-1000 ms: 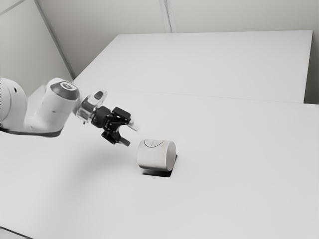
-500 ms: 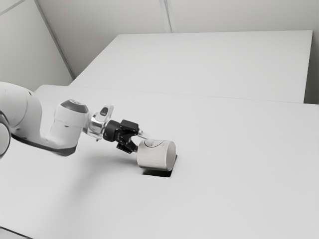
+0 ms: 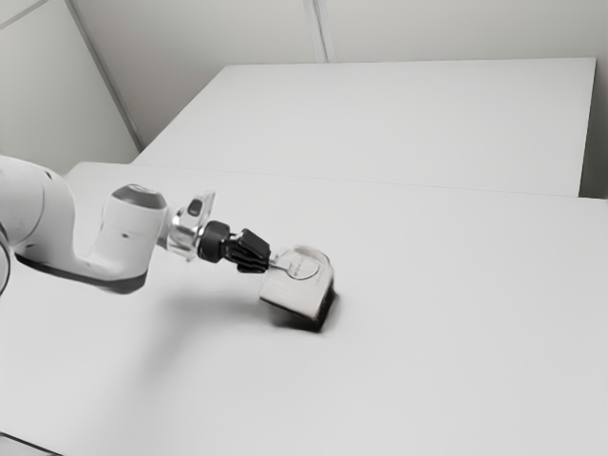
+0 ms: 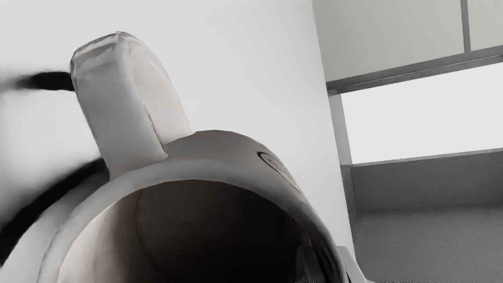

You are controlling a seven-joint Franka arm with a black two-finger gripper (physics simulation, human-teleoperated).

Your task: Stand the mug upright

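With jaws clamped on the wall of the mug [image 3: 297, 285], one inside its mouth and the other outside, looks only partly righted: tilted, mouth end raised toward the arm, handle [image 4: 114, 102] jutting from the side. Seems to need more turning, base down, then release. Has room for that, with desk [image 3: 446, 313] stretching well past on both sides and its far edge [image 3: 380, 183] well apart.

Exterior view: before you, a white tabletop [image 3: 456, 361] meets a second white surface [image 3: 408, 114] along a thin seam; behind, a pale grey wall [image 3: 456, 28] bears a narrow strip [image 3: 319, 33]. Wrist view: you see a bright rectangle [image 4: 428, 114] bordered in grey.
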